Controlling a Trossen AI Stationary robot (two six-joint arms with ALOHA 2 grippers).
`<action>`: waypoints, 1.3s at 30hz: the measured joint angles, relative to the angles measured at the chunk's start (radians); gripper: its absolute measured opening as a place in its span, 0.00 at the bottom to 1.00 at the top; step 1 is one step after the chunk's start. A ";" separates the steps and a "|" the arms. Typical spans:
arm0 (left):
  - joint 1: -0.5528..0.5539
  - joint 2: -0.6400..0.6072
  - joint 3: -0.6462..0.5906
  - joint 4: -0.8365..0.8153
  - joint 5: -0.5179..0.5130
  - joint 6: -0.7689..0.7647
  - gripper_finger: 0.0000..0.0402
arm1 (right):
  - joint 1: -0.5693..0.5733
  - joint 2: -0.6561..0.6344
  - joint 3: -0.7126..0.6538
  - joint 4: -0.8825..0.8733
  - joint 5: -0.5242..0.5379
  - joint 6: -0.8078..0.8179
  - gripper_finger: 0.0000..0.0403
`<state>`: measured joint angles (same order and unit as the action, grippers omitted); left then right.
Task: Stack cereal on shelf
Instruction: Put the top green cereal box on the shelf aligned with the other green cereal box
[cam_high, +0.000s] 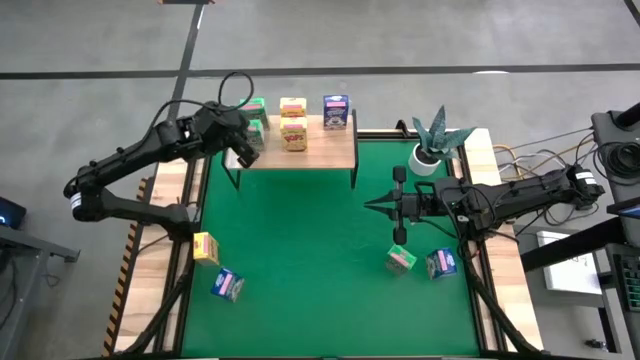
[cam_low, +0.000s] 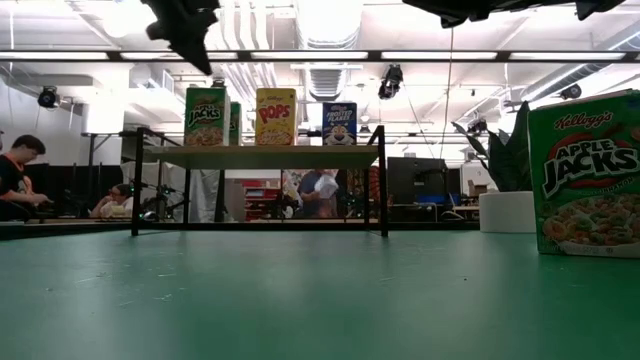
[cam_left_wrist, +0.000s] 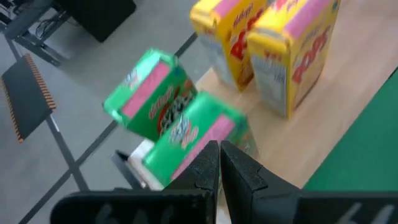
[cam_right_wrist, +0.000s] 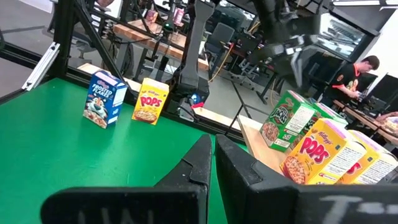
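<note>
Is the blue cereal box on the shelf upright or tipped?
Upright: the blue cereal box stands on its base on the shelf, front panel vertical in the low view.

Bright overhead ceiling strip lights (cam_low: 330, 55); soft shadows under shelf (cam_high: 297, 152). Left wrist view motion-blurred on green boxes (cam_left_wrist: 171, 112).

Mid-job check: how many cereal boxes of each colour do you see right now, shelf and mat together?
Green boxes: 3 (2 on the shelf, 1 on the mat)
Yellow boxes: 3 (2 on the shelf, 1 on the mat)
Blue boxes: 3 (1 on the shelf, 2 on the mat)
Total: 9
</note>
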<state>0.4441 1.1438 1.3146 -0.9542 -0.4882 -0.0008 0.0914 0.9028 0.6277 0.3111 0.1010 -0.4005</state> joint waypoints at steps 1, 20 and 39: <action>0.002 -0.007 -0.014 -0.001 0.000 0.001 0.00 | 0.000 0.000 0.000 0.000 0.004 0.000 0.03; 0.003 -0.015 -0.058 0.067 -0.053 0.024 0.00 | 0.000 0.000 0.000 -0.007 0.005 -0.002 0.03; 0.010 0.002 -0.097 0.100 -0.150 0.039 0.00 | 0.000 0.000 0.000 -0.008 0.006 -0.001 0.03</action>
<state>0.4538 1.1457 1.2175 -0.8540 -0.6385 0.0380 0.0910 0.9031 0.6274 0.3027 0.1066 -0.4015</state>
